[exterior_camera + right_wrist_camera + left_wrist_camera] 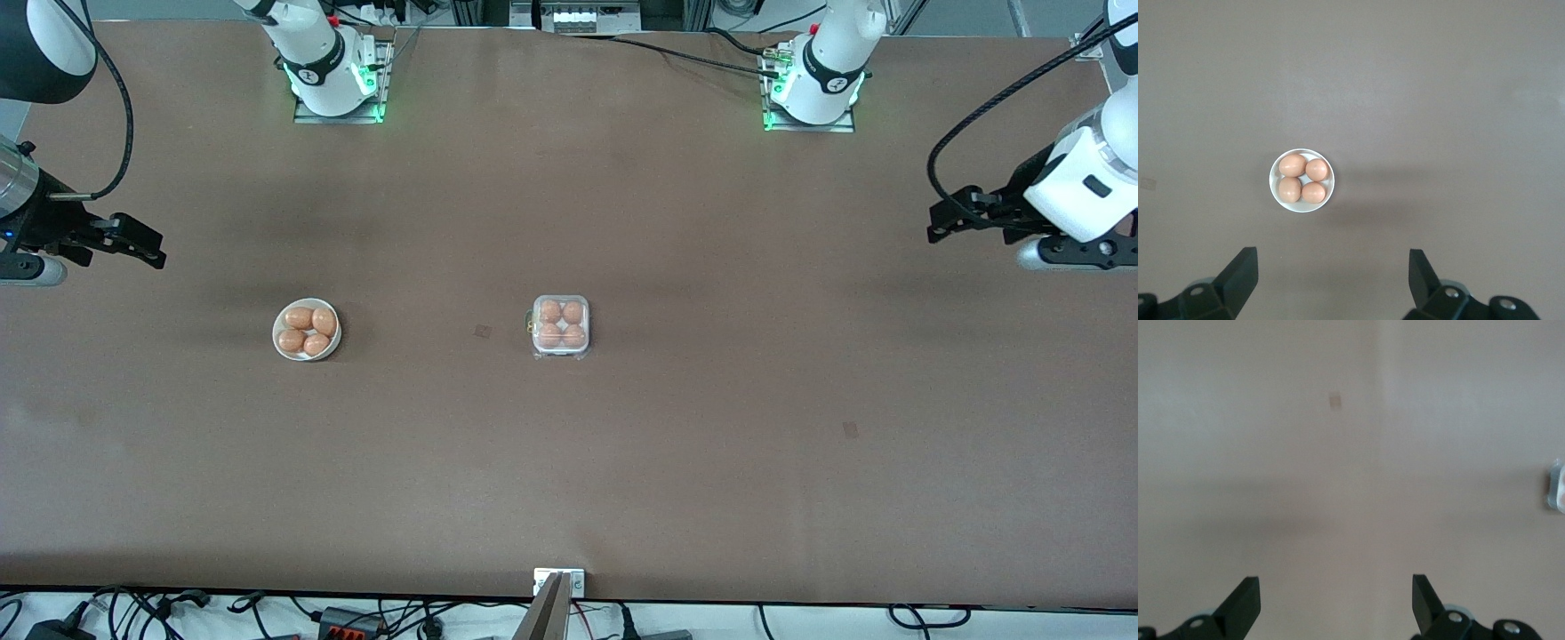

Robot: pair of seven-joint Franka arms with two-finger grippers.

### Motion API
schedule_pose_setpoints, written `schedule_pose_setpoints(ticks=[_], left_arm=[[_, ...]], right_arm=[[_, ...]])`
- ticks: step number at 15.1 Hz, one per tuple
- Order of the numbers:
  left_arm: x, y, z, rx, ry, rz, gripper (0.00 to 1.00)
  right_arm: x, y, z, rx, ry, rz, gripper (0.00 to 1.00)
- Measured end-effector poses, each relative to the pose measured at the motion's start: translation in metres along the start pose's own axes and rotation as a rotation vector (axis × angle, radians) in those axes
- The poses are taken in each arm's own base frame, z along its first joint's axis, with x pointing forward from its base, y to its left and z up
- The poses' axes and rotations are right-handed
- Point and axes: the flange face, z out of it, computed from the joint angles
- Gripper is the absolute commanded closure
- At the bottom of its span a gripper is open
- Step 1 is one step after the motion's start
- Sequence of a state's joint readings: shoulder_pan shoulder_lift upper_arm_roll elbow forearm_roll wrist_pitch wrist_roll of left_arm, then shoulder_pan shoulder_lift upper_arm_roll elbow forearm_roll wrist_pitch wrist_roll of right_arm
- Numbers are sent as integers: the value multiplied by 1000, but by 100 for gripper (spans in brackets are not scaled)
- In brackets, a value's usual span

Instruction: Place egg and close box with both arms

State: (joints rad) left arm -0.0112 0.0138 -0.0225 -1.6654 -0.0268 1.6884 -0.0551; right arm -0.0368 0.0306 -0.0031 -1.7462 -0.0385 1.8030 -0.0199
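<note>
Box [561, 326] at mid-table [711, 444], well apart from both claws and roughly between them. Holds 4 eggs [550, 311], 1 per cup, so no cup shows free for another. Clear lid seems to lie down over them; whether it is latched cannot be told.

White bowl [307, 330] toward the right arm's end of the table, about level with the box, carrying 4 spare eggs [299, 317] lying at mixed angles with no shared long axis.

Right claw [133, 242] up in the air over the table edge at the right arm's end, released, fingers spread wide in the right wrist view [1331, 277], holding nothing. Looks down toward the bowl [1302, 181], clearly the nearer claw to it.

Left claw [956, 213] over the table at the left arm's end, likewise released and empty [1336, 603]; only a sliver of the box [1556, 487] at the edge of its view.

Judged from this: any egg pick falls to the right arm, and pressing the lid needs both claws brought inward to the box.
</note>
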Motion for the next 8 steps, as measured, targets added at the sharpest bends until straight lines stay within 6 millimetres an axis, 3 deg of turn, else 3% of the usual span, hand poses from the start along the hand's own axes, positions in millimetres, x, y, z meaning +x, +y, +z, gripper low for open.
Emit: schedule_pose_setpoints(ticks=[4,8], left_arm=[[-3,-11,7,1,65,68,0],[-25,-34,6,-1,57,23,0]], right_arm=[[-3,0,-2,0,-10,1,0],[-8,0,-15,0,1,1,0]])
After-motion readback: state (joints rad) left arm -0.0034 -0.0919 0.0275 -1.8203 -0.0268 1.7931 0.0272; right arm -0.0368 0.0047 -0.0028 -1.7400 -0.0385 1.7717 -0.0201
